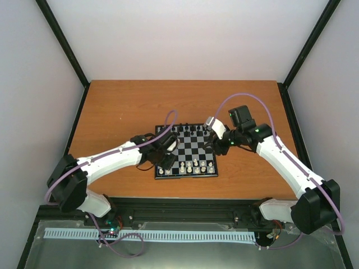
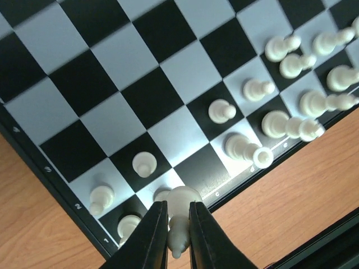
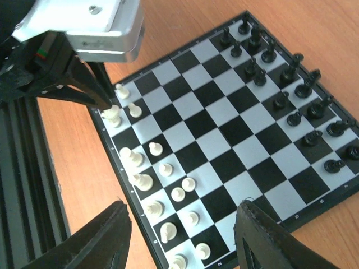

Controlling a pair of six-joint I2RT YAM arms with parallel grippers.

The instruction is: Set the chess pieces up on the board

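Note:
The board [image 1: 190,148] lies mid-table. Black chess pieces [image 1: 188,130] line its far edge [image 3: 280,84]; white chess pieces [image 1: 193,166] stand along its near rows [image 3: 165,168]. My left gripper [image 2: 178,238] is shut on one white piece [image 2: 180,204], held just over the near-left corner squares of the board [image 2: 129,73], beside other white pieces [image 2: 291,61]. It hangs over that corner [image 1: 164,162] in the top view. My right gripper [image 3: 182,213] stands half open above the board's right side [image 1: 216,147], with nothing between its fingers.
The brown wooden table [image 1: 123,112] surrounds the board. A black rail [image 1: 185,204] runs along the near edge, also beside the board [image 3: 22,185] in the right wrist view. White walls with black posts enclose the table. Purple cables loop over both arms.

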